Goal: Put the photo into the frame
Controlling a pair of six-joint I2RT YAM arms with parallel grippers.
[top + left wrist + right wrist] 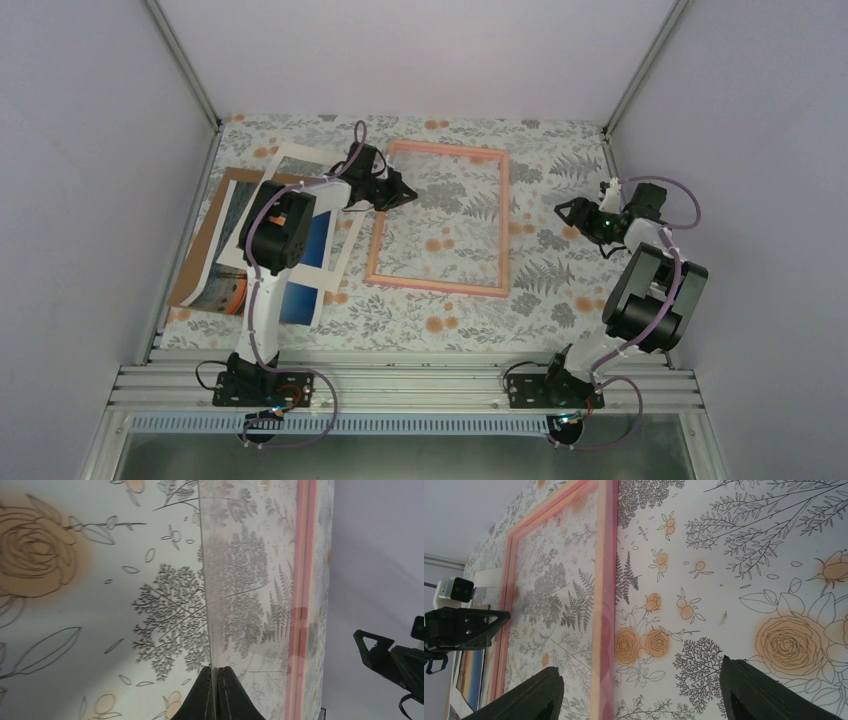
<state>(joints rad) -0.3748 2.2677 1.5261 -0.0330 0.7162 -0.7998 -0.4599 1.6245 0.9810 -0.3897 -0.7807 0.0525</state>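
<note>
top view, frame: the pink frame (440,286) is seen lying in the middle of the floral surface (560,300), and the pattern shows through its opening.
top view, photo: the photo (303,298) is found left of the frame, outside it. It sits under a white mat (295,160) and on a brown backing board (203,245) and is partly covered by the left arm (262,300).
top view, left end effector (405,193): placed right at the frame's upper-left rail.
top view, right end effector (570,217): kept well off the frame's right side, jaws spread.
left wrist, fingers: both are pressed together. A thin clear edge (204,580) runs up from the tips, but whether it's pinched can't be told. A pink rail is seen to the right.
right wrist, fingers: they're held wide apart, with the frame's near rail and flowery surface between them. The frame is seen to the left, and a sliver of photo shows past its far rail.
</note>
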